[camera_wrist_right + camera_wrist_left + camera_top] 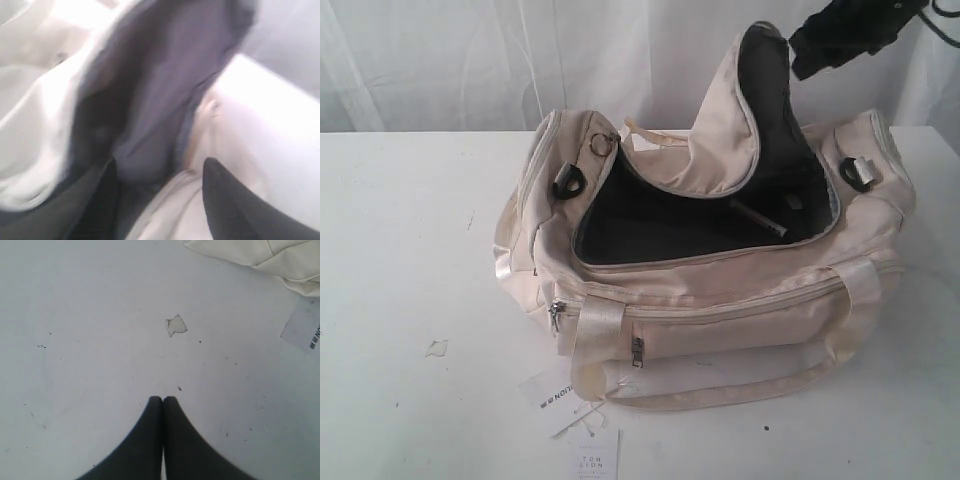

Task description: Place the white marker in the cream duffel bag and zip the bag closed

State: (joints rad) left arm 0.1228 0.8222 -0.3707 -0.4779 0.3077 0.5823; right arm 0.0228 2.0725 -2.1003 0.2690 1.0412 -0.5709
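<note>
The right gripper (159, 167) has its fingers spread wide and grips nothing that shows. Between them is the dark lining of the raised flap (165, 90) of the bag (720, 310). The left gripper (162, 401) is closed tight and empty above the table (75, 340), near a paper scrap (176, 326). The marker (760, 218) lies inside the unzipped bag, on its dark lining.

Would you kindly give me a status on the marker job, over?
Left pincer shut over table. Right pincer open at raised flap. Marker seemingly inside bag; zip open.
</note>
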